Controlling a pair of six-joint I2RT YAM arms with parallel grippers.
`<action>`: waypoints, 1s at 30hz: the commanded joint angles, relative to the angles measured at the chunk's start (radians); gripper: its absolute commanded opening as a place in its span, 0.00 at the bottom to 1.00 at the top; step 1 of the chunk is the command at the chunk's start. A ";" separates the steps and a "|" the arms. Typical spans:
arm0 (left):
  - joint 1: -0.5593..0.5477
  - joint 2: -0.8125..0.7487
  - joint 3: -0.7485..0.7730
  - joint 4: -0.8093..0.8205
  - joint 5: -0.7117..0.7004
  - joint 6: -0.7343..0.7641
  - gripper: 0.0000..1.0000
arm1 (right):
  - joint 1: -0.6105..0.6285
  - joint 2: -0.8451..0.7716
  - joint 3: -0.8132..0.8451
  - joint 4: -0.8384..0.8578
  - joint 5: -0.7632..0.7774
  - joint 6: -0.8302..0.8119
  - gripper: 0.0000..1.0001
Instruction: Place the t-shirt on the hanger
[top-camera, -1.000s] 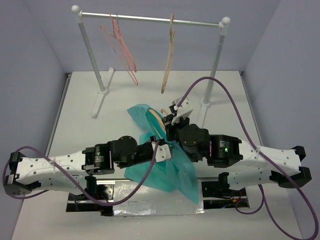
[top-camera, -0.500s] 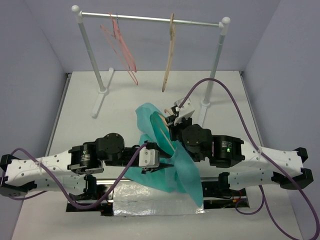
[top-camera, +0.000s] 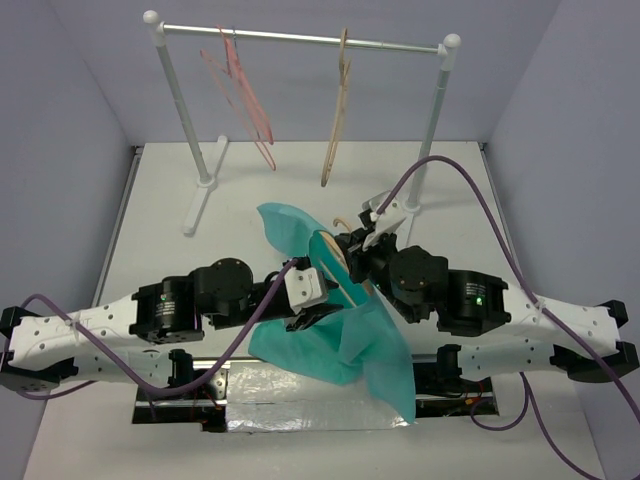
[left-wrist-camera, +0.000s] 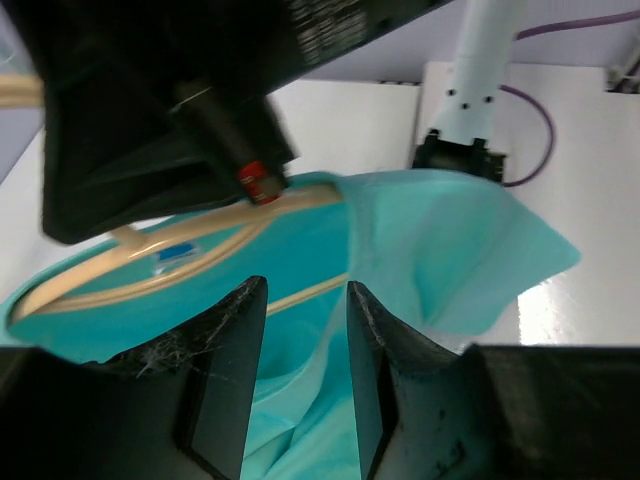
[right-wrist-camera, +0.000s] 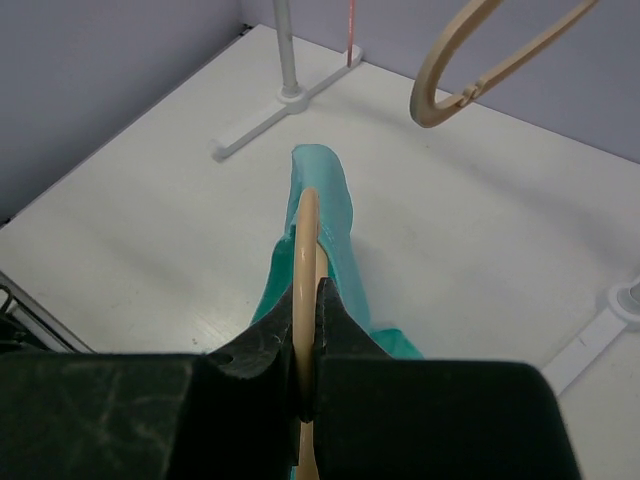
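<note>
The teal t-shirt (top-camera: 345, 335) hangs in folds from the cream hanger (top-camera: 338, 268), which is held on edge above the table's middle. One hanger arm is inside the cloth. My right gripper (top-camera: 360, 258) is shut on the hanger's arm (right-wrist-camera: 308, 255), with the shirt (right-wrist-camera: 335, 215) draped over the far end. My left gripper (top-camera: 318, 312) is open at the shirt's left side. In the left wrist view its fingers (left-wrist-camera: 228, 350) stand apart, with a fold of the shirt (left-wrist-camera: 450, 250) running between them, below the hanger (left-wrist-camera: 200, 255).
A clothes rack (top-camera: 300, 38) stands at the back with thin pink hangers (top-camera: 245, 95) and a darker tan hanger (top-camera: 338, 110), also in the right wrist view (right-wrist-camera: 480, 70). Its feet rest at the left (top-camera: 205, 190) and right (top-camera: 410, 205). Purple cables loop off both arms.
The right gripper has shifted the hanger a little to the right. The shirt's lower part now hangs further down and right. The left gripper drew back, then returned to the shirt.
</note>
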 joint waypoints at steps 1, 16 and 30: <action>0.000 -0.001 0.018 -0.003 -0.143 -0.018 0.49 | -0.007 -0.028 0.065 0.013 -0.057 -0.015 0.00; -0.001 -0.149 -0.132 0.092 -0.285 -0.013 0.50 | -0.007 -0.034 0.504 -0.225 -0.180 -0.166 0.00; 0.000 -0.113 -0.233 0.171 -0.284 -0.047 0.50 | -0.006 0.061 0.788 -0.595 -0.180 -0.043 0.00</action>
